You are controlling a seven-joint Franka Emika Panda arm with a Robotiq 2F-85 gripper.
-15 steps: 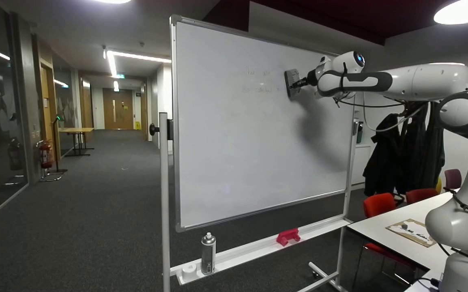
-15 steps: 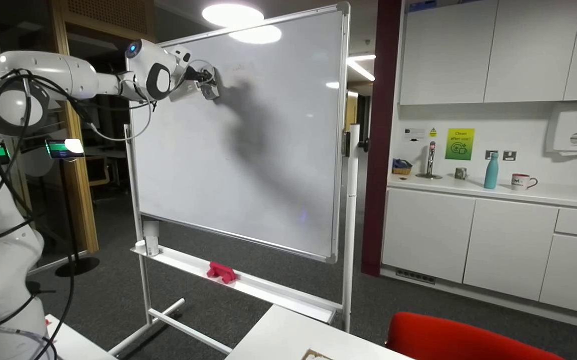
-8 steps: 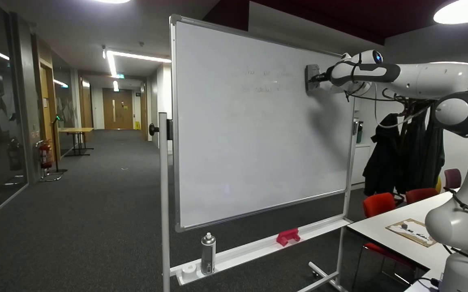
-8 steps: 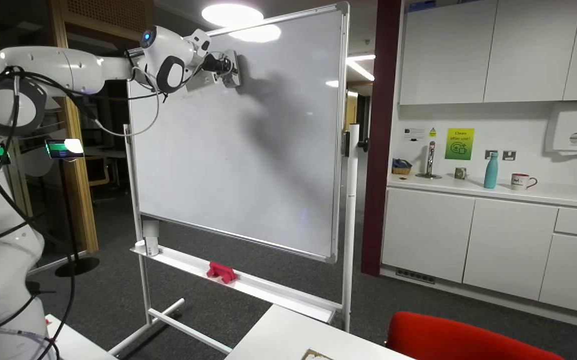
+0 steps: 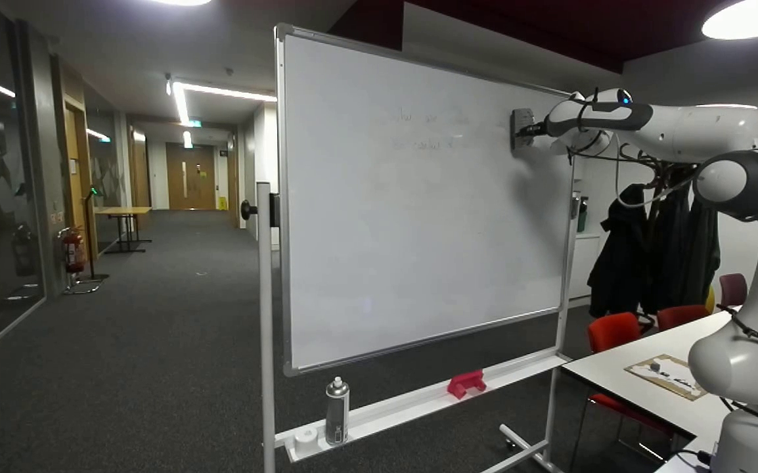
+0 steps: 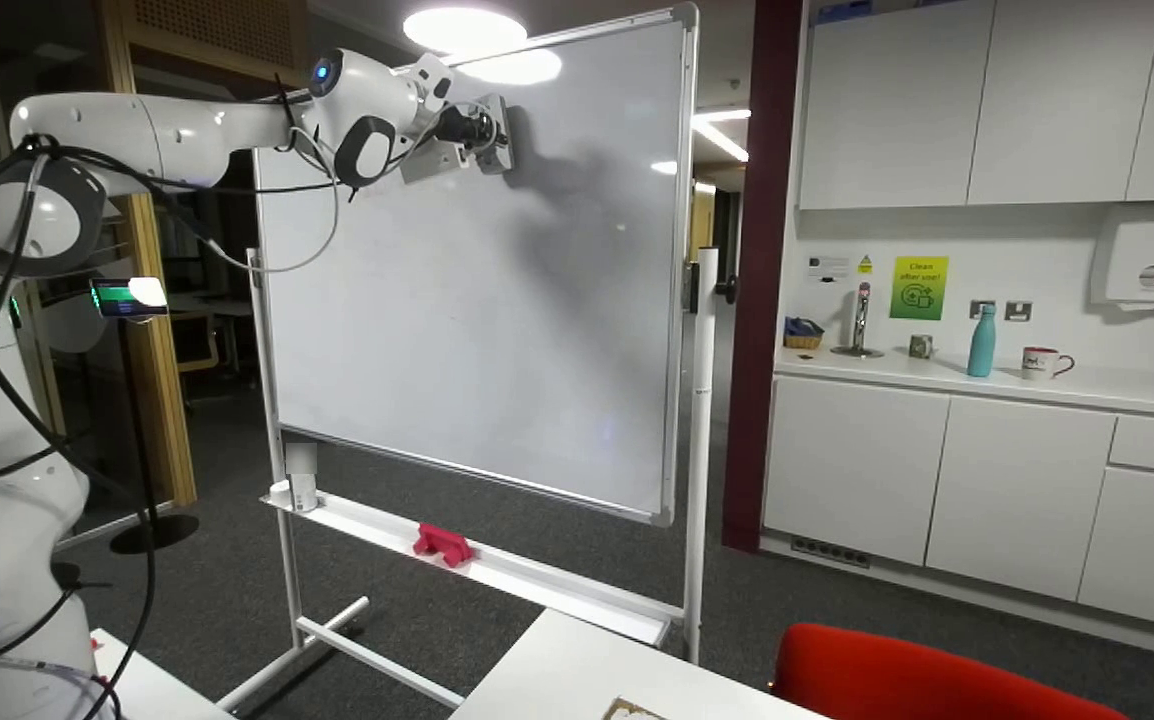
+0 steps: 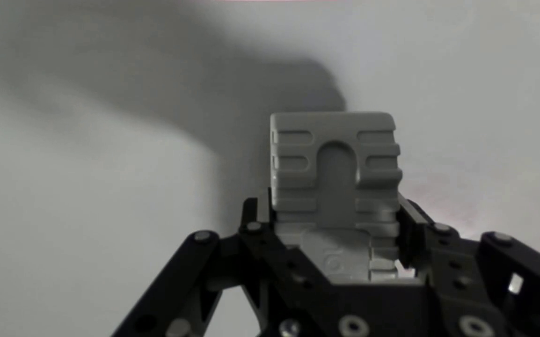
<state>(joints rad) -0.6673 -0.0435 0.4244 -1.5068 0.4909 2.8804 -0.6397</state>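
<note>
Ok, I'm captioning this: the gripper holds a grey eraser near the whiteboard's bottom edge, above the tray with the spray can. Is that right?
Not the bottom edge: the gripper holds the grey eraser near the top of the whiteboard, as both exterior views show, above the tray with the spray can.

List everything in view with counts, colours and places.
Whiteboard: one, white, middle of both exterior views
Eraser: one, grey, in the gripper
Writing: two faint lines, colour unclear, on the whiteboard
Spray can: one, silver, on the ledge
Round item: one, white, same ledge
Bracket: one, red, same ledge
Chairs: at least two, red, by the white table
Coats: count unclear, dark, beyond the table
Fire extinguisher: one, red, left in an exterior view
Bottle: at least one, turquoise, on the counter
Mugs: two, white and greyish, same counter
Tap: one, silver, same counter
Poster: one, green, above the counter
Arm: one, white and grey, at the whiteboard
Gripper: one, black, shut on the eraser
</note>
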